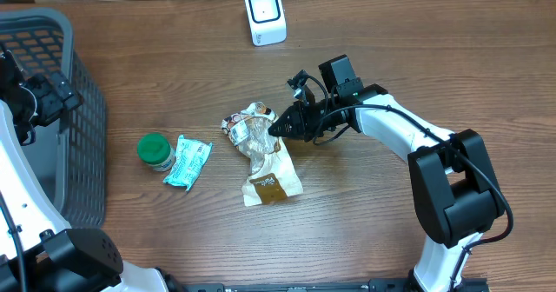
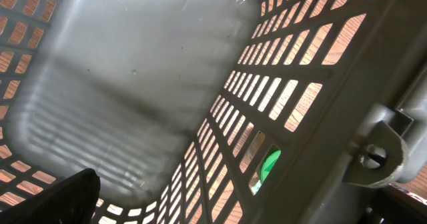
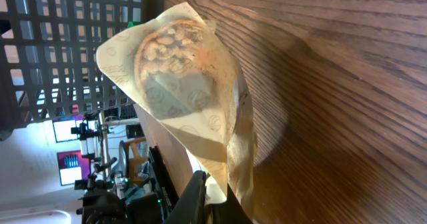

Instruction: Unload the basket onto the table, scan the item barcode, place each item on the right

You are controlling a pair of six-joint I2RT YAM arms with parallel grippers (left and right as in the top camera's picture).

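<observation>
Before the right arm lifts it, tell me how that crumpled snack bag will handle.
Probably floppy: the snack bag is thin, creased film, pinched at one edge by the right gripper, so it should droop. Likely light: it shows little bulk. The glossy film may slip, and the empty-looking bag seems crushable.

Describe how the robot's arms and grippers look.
Both the right arm and left arm have white link shells joined by chunky black joint housings. A thin black cable runs along the right forearm. The right gripper and left gripper are black; no markings legible.
</observation>
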